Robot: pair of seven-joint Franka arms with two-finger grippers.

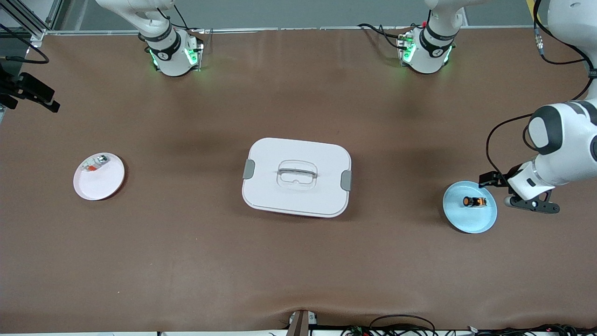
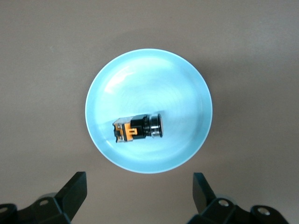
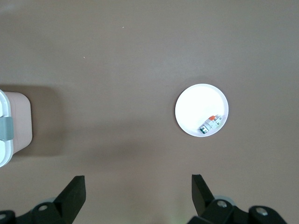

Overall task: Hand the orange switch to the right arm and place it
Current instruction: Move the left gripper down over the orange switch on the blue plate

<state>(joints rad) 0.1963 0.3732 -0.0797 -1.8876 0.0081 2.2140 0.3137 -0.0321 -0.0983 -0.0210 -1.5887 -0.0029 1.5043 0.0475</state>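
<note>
Switch waiting on the blue plate

Front view: The orange switch is seen lying on its side on the blue plate, near the table's edge at the left arm's end. The left gripper is held low just beside that plate, at its table-edge side. The right gripper is seen at the far left edge. A white box with a lid sits in the middle of the table. A white plate with a small grey part is near the right arm's end.

Left wrist view: The left gripper's fingers are spread wide and nothing is held. The switch is looked down on.

Right wrist view: The right gripper is spread wide and empty, high over bare table, waiting.

The pick-up step seems to be just starting. Next, the left gripper likely must be moved over the switch, lowered and closed. No writing can be read.
</note>
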